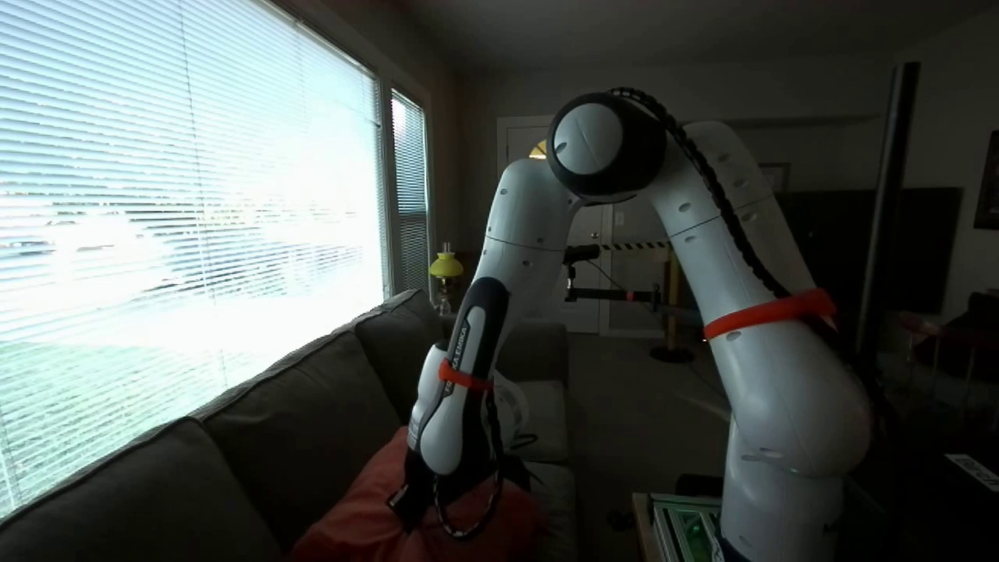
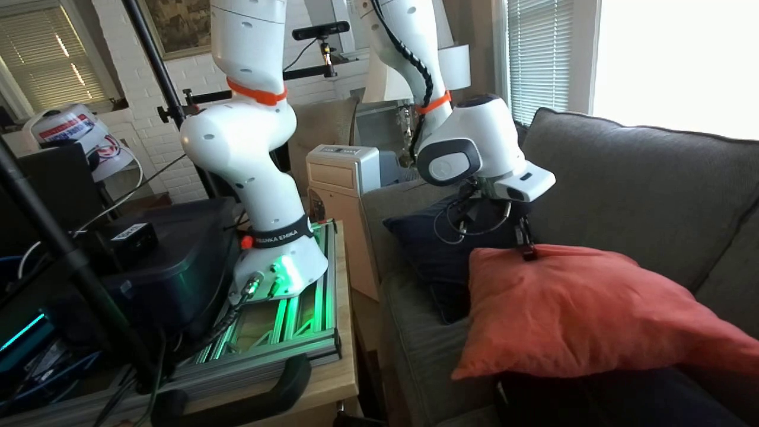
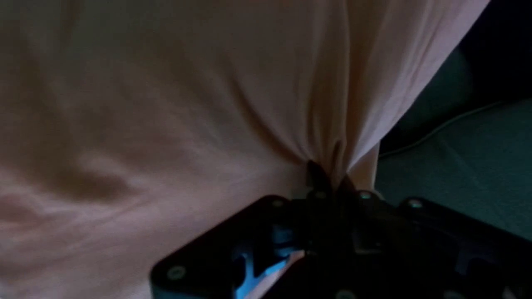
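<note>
Dark fingers [image 3: 319, 185] pinch a gathered fold of the red pillow [image 2: 581, 311], creases converging at their tips. The pillow lies on the gray couch [image 2: 640, 190] beside a navy cushion [image 2: 424, 255], perhaps partly over a dark shape [image 2: 593, 400] too dim to identify.

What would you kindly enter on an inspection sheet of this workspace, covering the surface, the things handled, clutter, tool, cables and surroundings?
Surface: grey sofa, its seat partly hidden by the things on it.
Things handled: orange-red pillow, its fabric gathered into folds at the tool.
Clutter: dark pillow next to the orange-red pillow; a dark thing below it, too dim to name.
Tool: shut on the orange-red pillow, near its edge.
Cables: black cable along the arm; loops hang beside the tool in both exterior views.
Surroundings: window blinds and a yellow lamp in an exterior view.
</note>
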`<state>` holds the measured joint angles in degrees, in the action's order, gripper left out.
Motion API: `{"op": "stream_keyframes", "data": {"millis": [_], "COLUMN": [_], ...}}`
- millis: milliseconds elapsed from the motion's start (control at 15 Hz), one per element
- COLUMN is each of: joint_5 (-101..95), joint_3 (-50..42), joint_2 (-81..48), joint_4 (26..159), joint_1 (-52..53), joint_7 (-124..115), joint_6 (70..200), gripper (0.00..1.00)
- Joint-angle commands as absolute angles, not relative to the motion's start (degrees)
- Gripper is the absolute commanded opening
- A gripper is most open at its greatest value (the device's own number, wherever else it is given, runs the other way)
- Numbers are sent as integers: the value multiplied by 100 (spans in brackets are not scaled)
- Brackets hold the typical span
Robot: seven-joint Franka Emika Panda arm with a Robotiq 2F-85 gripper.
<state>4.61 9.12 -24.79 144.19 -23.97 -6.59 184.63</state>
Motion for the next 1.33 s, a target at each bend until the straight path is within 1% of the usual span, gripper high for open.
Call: {"op": "stream_keyframes", "data": {"millis": [0, 200, 333, 467, 667, 733, 800, 867, 1067, 1267], "joint_5": [582, 381, 271, 227, 211, 240, 287, 349, 514, 618], "joint_3": [2329, 3534, 4125, 4328, 4270, 4275, 4187, 4162, 3995, 4306], "joint_2": [-2407, -2693, -2864, -2908, -2893, -2917, -2879, -2849, -2689, -2749], "joint_4": [14403, 14432, 14484, 14533, 14608, 14597, 14614, 14613, 14609, 14590], "joint_1": [-3531, -4603, -5123, -5291, -5261, -5260, -5152, -5097, -4871, -5133], "joint_7": [-415, -79, 200, 410, 557, 613, 619, 601, 433, 560], "joint_6": [18115, 18120, 18101, 17988, 17806, 17677, 17641, 17579, 17540, 17391], "gripper": [1, 1, 1, 1, 1, 31, 32, 38, 61, 85]}}
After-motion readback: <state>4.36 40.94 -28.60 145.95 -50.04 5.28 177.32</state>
